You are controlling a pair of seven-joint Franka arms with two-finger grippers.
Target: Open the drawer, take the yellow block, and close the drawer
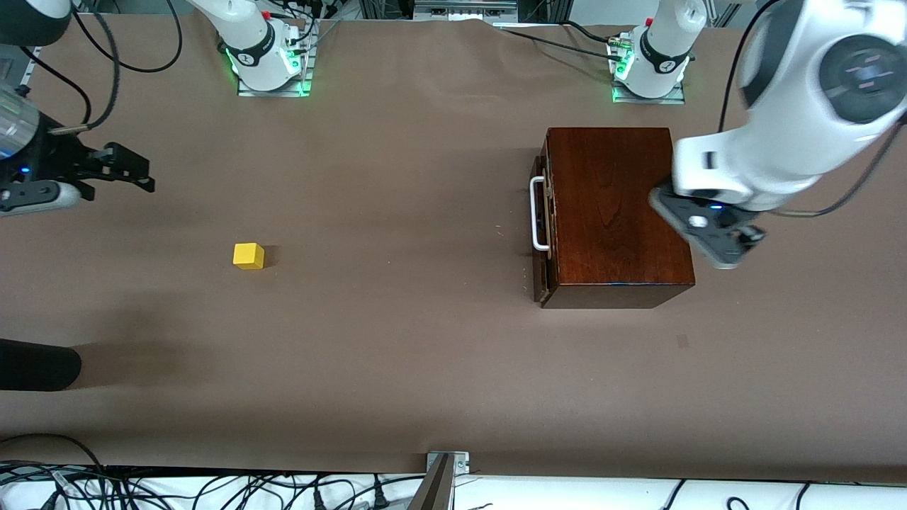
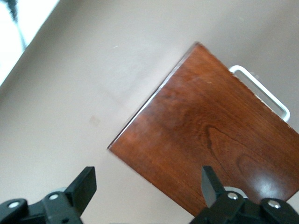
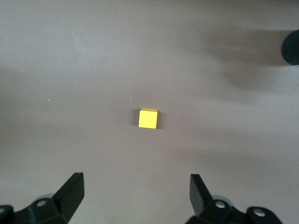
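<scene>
The yellow block (image 1: 248,256) lies on the bare table toward the right arm's end, well apart from the box; it also shows in the right wrist view (image 3: 148,118). The dark reddish-brown wooden box (image 1: 616,212) stands toward the left arm's end. Its drawer (image 1: 544,227) sits almost flush in the box, with the white bar handle (image 1: 539,212) facing the block. My left gripper (image 1: 719,244) is open and empty, over the box's edge away from the handle (image 2: 147,186). My right gripper (image 1: 142,172) (image 3: 135,191) is open and empty, above the table some way from the block.
A dark rounded object (image 1: 35,365) reaches in at the table's edge at the right arm's end, nearer the front camera than the block. A metal bracket (image 1: 446,464) and cables (image 1: 212,489) line the table's near edge. Both arm bases stand along the top.
</scene>
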